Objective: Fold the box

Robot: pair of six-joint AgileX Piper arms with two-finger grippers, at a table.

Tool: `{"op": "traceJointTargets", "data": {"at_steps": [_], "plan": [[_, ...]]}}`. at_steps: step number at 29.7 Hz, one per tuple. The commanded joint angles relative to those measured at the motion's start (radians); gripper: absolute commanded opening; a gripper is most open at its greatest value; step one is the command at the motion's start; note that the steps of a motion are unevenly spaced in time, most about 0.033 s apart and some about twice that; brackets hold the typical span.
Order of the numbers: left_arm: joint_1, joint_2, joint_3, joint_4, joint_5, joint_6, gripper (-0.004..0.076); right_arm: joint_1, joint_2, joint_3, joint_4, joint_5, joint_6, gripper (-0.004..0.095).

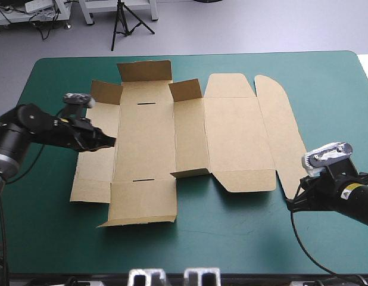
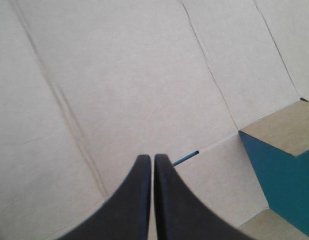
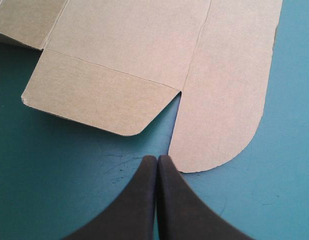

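Note:
The brown box (image 1: 231, 137) lies as a cut sheet in the middle of the table, mostly flat, with a few short flaps raised at its far left. My left gripper (image 1: 110, 142) is low over the sheet's left panel, fingers shut and empty; in the left wrist view its gripper (image 2: 153, 158) points across bare board (image 2: 119, 75) toward a narrow slot (image 2: 187, 159). My right gripper (image 1: 290, 204) is off the sheet near its front right corner, also shut. In the right wrist view its gripper (image 3: 157, 159) sits just short of the rounded lid flap (image 3: 224, 100).
Upright flaps stand at the sheet's far side (image 1: 145, 70) and beside it (image 1: 185, 89). The front flap (image 1: 139, 219) lifts a little off the teal-green cover (image 1: 231, 238). A smaller rounded flap (image 3: 94, 95) lies flat beside the lid flap.

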Motion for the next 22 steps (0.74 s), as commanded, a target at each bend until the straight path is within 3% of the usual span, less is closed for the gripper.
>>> {"op": "traceJointTargets", "data": {"at_steps": [1,3,8,11,17,22], "plan": [[0.187,-0.026,-0.046,-0.082,0.123,0.053,0.0012,0.000,-0.001,-0.025,0.012,-0.056,-0.020,-0.0019],[0.279,-0.026,-0.046,-0.077,0.175,0.053,0.0010,0.000,-0.001,-0.025,0.012,-0.056,-0.028,-0.0019],[0.412,-0.023,-0.046,-0.079,0.180,0.053,0.0026,0.000,-0.001,-0.025,0.012,-0.053,-0.037,-0.0019],[0.437,-0.008,-0.046,-0.077,0.178,0.067,0.0114,0.000,-0.001,-0.025,0.012,-0.053,-0.042,-0.0019],[0.443,0.110,-0.046,-0.100,0.180,0.064,0.0424,0.000,-0.001,-0.025,0.012,-0.053,-0.058,-0.0019],[0.443,0.204,-0.046,-0.107,0.182,0.072,0.0453,0.000,-0.001,-0.025,0.014,-0.053,-0.064,-0.0018]]}}
